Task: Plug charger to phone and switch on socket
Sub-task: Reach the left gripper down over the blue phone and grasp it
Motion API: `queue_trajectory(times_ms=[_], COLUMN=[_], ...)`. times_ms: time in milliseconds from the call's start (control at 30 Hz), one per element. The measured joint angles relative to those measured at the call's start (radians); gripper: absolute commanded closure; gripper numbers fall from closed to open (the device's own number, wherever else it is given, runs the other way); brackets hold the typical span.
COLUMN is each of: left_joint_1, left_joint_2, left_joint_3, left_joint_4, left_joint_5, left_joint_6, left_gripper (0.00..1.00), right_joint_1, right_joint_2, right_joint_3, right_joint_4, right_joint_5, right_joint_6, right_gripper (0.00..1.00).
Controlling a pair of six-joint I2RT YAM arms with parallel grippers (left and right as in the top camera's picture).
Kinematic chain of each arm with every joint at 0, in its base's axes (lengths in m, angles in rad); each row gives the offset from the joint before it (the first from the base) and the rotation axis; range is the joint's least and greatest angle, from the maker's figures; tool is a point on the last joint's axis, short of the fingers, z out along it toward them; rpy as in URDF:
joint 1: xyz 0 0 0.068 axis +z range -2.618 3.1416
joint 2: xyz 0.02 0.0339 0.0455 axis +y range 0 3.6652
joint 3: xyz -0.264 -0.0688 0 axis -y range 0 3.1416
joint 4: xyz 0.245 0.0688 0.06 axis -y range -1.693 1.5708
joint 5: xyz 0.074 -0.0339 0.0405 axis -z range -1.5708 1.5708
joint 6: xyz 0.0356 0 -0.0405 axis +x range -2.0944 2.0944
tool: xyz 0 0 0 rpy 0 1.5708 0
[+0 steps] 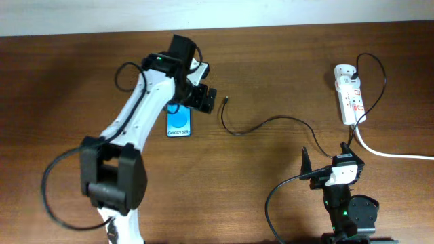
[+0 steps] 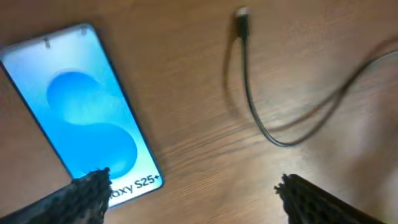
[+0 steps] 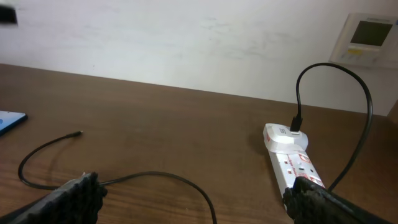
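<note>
**woodgrain_fan:** Brown wooden table (image 1: 285,54), pale wall (image 3: 186,37) behind it, and a little thermostat-looking panel (image 3: 367,37) in the upper right of the right wrist view. Where's everything sitting?

**yam_watcher:** In the overhead view the phone (image 1: 179,122) lies flat a bit left of centre, screen up and glowing blue. The left wrist view shows "S25+" at its lower end. The left arm covers its top edge from above. The charger (image 1: 271,122) is the thin black cable snaking across the middle. Its plug tip (image 1: 225,100) lies loose on the wood just right of the phone, not touching it.

**woodgrain_fan:** And the other end?

**yam_watcher:** It slips under the right arm, comes out the far side and loops up into the top end of the socket (image 1: 349,95), the white strip in the upper right. A thick white cord (image 1: 390,153) leaves the strip toward the right edge. I can see red-orange bits on the strip, but I can't tell if a switch is on.

**woodgrain_fan:** Grippers?

**yam_watcher:** 2 of them, both spread wide with nothing between the fingers. The left gripper (image 2: 189,199) is over bare wood between phone and cable, with 1 fingertip overlapping the phone's lower corner in its own view. The right gripper (image 3: 193,205) is at the lower right of the overhead, facing the wall, near the socket but apart from it.
</note>
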State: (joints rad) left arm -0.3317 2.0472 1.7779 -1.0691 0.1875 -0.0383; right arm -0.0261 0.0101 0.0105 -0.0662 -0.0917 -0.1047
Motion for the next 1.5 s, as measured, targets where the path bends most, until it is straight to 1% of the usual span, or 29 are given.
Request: queue_trajectory(times_ms=[33,100,133,267,400,533,567,733,933,967,1000,1167,1267,1433,1467,1500], left_joint_1=[-0.001,-0.001,-0.001,0.005,0.053,0.08,0.08,0.078,0.077,0.077,0.077,0.077,0.077,0.077,0.077,0.077], left_joint_2=[0.027,0.058,0.071,0.085,0.15,0.172,0.173,0.224,0.24,0.243,0.248,0.253,0.253,0.254,0.254,0.254], left_joint_3=[0.001,0.001,0.001,0.001,0.003,0.003,0.003,0.003,0.006,0.011,0.017,0.026,0.027,0.027,0.027,0.027], left_joint_4=[-0.016,-0.027,-0.026,-0.006,0.013,0.072,0.097,0.109,0.106,0.102,0.096,0.083,0.07,0.066,0.067,0.067], left_joint_5=[-0.031,-0.092,-0.121,-0.241,-0.274,-0.274,-0.258,-0.2,-0.191,-0.191,-0.192,-0.2,-0.202,-0.203,-0.203,-0.203], left_joint_6=[-0.113,-0.258,-0.299,-0.372,-0.376,-0.324,-0.3,-0.274,-0.267,-0.267,-0.267,-0.264,-0.263,-0.263,-0.263,-0.263], left_gripper=[0.09,0.05,0.0,0.01,0.01,0.01,0.01,0.01,0.01,0.06,0.08,0.11,0.11,0.17,0.21,0.21], right_joint_1=[0.0,0.0,0.0,0.0,0.0,0.0,0.0,0.0,0.0,0.0,0.0,0.0,0.0,0.0,0.0,0.0], right_joint_2=[0.0,0.0,0.0,0.0,0.0,0.0,0.0,0.0,0.0,0.0,0.0,0.0,0.0,0.0,0.0,0.0], right_joint_3=[0.0,0.0,0.0,0.0,0.0,0.0,0.0,0.0,0.0,0.0,0.0,0.0,0.0,0.0,0.0,0.0], right_joint_4=[0.0,0.0,0.0,0.0,0.0,0.0,0.0,0.0,0.0,0.0,0.0,0.0,0.0,0.0,0.0,0.0], right_joint_5=[0.0,0.0,0.0,0.0,0.0,0.0,0.0,0.0,0.0,0.0,0.0,0.0,0.0,0.0,0.0,0.0], right_joint_6=[0.001,0.0,0.001,0.001,0.0,0.001,0.0,0.0,0.0,0.0,0.0,0.0,0.0,0.0,0.001,0.0], right_gripper=[0.02,0.02,0.02,0.02,0.02,0.02,0.02,0.02,0.02,0.02,0.02,0.02,0.02,0.02,0.01,0.02])
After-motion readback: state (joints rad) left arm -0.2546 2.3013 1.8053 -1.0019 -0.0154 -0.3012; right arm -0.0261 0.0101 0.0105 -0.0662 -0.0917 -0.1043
